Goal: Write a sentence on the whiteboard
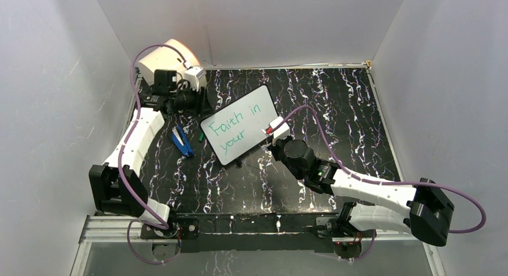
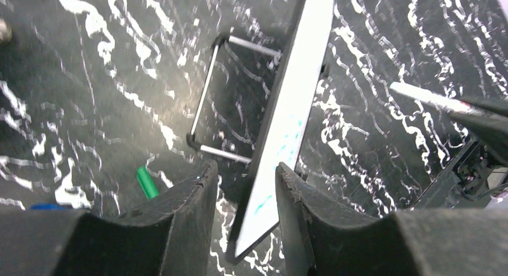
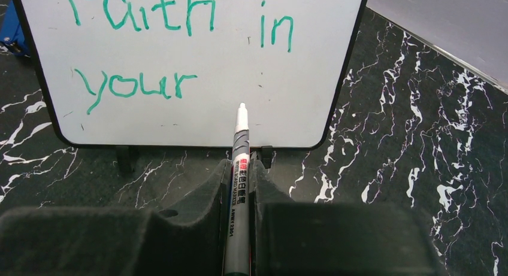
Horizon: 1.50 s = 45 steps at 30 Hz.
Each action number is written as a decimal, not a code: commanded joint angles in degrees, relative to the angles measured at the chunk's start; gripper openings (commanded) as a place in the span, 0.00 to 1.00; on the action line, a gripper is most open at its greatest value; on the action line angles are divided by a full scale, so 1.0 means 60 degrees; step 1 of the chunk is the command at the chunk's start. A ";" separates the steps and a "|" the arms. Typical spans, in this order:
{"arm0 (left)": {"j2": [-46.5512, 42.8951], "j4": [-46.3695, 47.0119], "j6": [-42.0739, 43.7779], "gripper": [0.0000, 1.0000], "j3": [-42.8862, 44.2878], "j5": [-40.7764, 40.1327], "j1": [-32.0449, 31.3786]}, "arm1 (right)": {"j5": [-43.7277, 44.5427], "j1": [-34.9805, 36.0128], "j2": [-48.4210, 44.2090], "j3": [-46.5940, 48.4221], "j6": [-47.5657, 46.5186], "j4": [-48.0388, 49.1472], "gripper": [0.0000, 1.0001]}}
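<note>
— Black marbled table (image 1: 359, 108) filled the top view; where was the whiteboard (image 1: 239, 123)?
— Centre of frame, propped up, with the sentence (image 1: 236, 129) reading "Faith in your" in green.
— And the left wrist view?
— The left gripper (image 2: 247, 168) stood spread astride the board's edge, low in the frame.
— Right wrist?
— The right gripper (image 3: 239, 168) pinched a marker (image 3: 240, 138), its tip just short of the board. The board looked light, stiff and glossy, so it would likely tip or slide. I'd hold its black frame, never the face
</note>
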 commanded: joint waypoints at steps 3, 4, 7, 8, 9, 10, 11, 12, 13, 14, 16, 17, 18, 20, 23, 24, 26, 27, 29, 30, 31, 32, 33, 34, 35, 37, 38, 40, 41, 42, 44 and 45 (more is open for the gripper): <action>0.0974 -0.0171 0.0045 0.40 0.1818 0.0411 -0.0643 | -0.0116 -0.0064 0.0056 -0.0084 0.0031 0.0763 0.00; 0.1181 -0.0203 0.0056 0.40 0.2007 0.0480 -0.0709 | -0.0096 -0.0071 0.0076 -0.0083 -0.0011 0.0769 0.00; 0.1960 -0.0466 0.0143 0.41 0.2660 0.0684 -0.1026 | -0.0204 -0.0066 0.0093 -0.0058 -0.0034 0.0768 0.00; 0.2216 -0.0592 0.0162 0.41 0.2867 0.0704 -0.1147 | -0.0235 -0.0061 0.0094 -0.0039 -0.0065 0.0770 0.00; 0.2429 -0.0713 0.0182 0.41 0.3081 0.0758 -0.1231 | -0.0230 -0.0082 0.0106 -0.0022 -0.0126 0.0770 0.00; 0.2617 -0.0809 0.0201 0.41 0.3266 0.0860 -0.1291 | -0.0195 -0.0081 0.0099 -0.0018 -0.0172 0.0770 0.00; 0.2734 -0.0823 0.0185 0.41 0.3371 0.0887 -0.1324 | -0.0181 -0.0074 0.0087 -0.0014 -0.0190 0.0770 0.00; 0.2820 -0.0821 0.0180 0.42 0.3441 0.0911 -0.1358 | -0.0183 -0.0080 0.0051 -0.0021 -0.0211 0.0772 0.00; 0.2885 -0.0801 0.0192 0.42 0.3479 0.0978 -0.1393 | -0.0176 -0.0073 0.0019 -0.0044 -0.0234 0.0817 0.00; 0.2965 -0.0785 0.0186 0.42 0.3506 0.1043 -0.1403 | -0.0188 -0.0080 -0.0011 -0.0049 -0.0244 0.0826 0.00; 0.3161 -0.0778 0.0168 0.42 0.3585 0.1177 -0.1426 | -0.0180 -0.0073 0.0012 -0.0008 -0.0265 0.0789 0.00; 0.3274 -0.0775 0.0172 0.42 0.3616 0.1262 -0.1427 | -0.0183 -0.0074 0.0030 0.0016 -0.0284 0.0793 0.00; 0.3350 -0.0769 0.0185 0.41 0.3658 0.1357 -0.1437 | -0.0185 -0.0075 0.0042 0.0023 -0.0287 0.0798 0.00; 0.3461 -0.0813 0.0240 0.39 0.3725 0.1564 -0.1453 | -0.0235 -0.0084 0.0081 0.0061 -0.0260 0.0774 0.00; 0.3627 -0.0965 0.0494 0.29 0.3805 0.1892 -0.1457 | -0.0233 -0.0075 0.0151 0.0070 -0.0278 0.0809 0.00; 0.3697 -0.1125 0.0621 0.25 0.3858 0.1961 -0.1457 | -0.0254 -0.0076 0.0167 0.0096 -0.0279 0.0813 0.00; 0.3830 -0.1469 0.0911 0.17 0.3992 0.2098 -0.1458 | -0.0336 -0.0082 0.0196 0.0086 -0.0295 0.0790 0.00; 0.3883 -0.1658 0.1063 0.15 0.4041 0.2129 -0.1457 | -0.0371 -0.0083 0.0220 0.0096 -0.0341 0.0767 0.00; 0.3909 -0.1927 0.1458 0.09 0.4016 0.2137 -0.1447 | -0.0394 -0.0080 0.0235 0.0086 -0.0415 0.0759 0.00; 0.3908 -0.2021 0.1589 0.07 0.4000 0.2058 -0.1446 | -0.0385 -0.0084 0.0232 0.0094 -0.0439 0.0743 0.00; 0.3913 -0.2135 0.1754 0.05 0.3965 0.2042 -0.1443 | -0.0392 -0.0078 0.0226 0.0075 -0.0480 0.0737 0.00; 0.3908 -0.2228 0.1903 0.03 0.3931 0.2020 -0.1444 | -0.0405 -0.0073 0.0211 0.0060 -0.0514 0.0740 0.00; 0.3924 -0.2301 0.2039 0.01 0.3892 0.2014 -0.1434 | -0.0407 -0.0074 0.0216 0.0047 -0.0532 0.0752 0.00; 0.3948 -0.2396 0.2202 0.00 0.3874 0.2024 -0.1430 | -0.0409 -0.0080 0.0228 0.0034 -0.0546 0.0768 0.00; 0.3975 -0.2477 0.2327 0.00 0.3859 0.2056 -0.1435 | -0.0422 -0.0075 0.0257 0.0027 -0.0563 0.0796 0.00; 0.4039 -0.2717 0.2672 0.00 0.3871 0.2257 -0.1432 | -0.0456 -0.0083 0.0361 0.0023 -0.0579 0.0813 0.00; 0.4091 -0.2825 0.2842 0.00 0.3888 0.2391 -0.1430 | -0.0461 -0.0087 0.0416 0.0016 -0.0587 0.0832 0.00; 0.4141 -0.3098 0.3154 0.00 0.3945 0.2656 -0.1387 | -0.0585 -0.0073 0.0528 0.0026 -0.0616 0.0875 0.00; 0.4164 -0.3255 0.3292 0.00 0.3989 0.2772 -0.1364 | -0.0658 -0.0082 0.0556 0.0037 -0.0645 0.0920 0.00; 0.4161 -0.3315 0.3344 0.00 0.4014 0.2837 -0.1359 | -0.0739 -0.0081 0.0574 0.0030 -0.0665 0.0994 0.00; 0.4161 -0.3327 0.3372 0.00 0.4009 0.2848 -0.1366 | -0.0883 -0.0077 0.0602 0.0012 -0.0711 0.1154 0.00; 0.4177 -0.3326 0.3365 0.00 0.3991 0.2848 -0.1365 | -0.0934 -0.0077 0.0628 0.0039 -0.0723 0.1208 0.00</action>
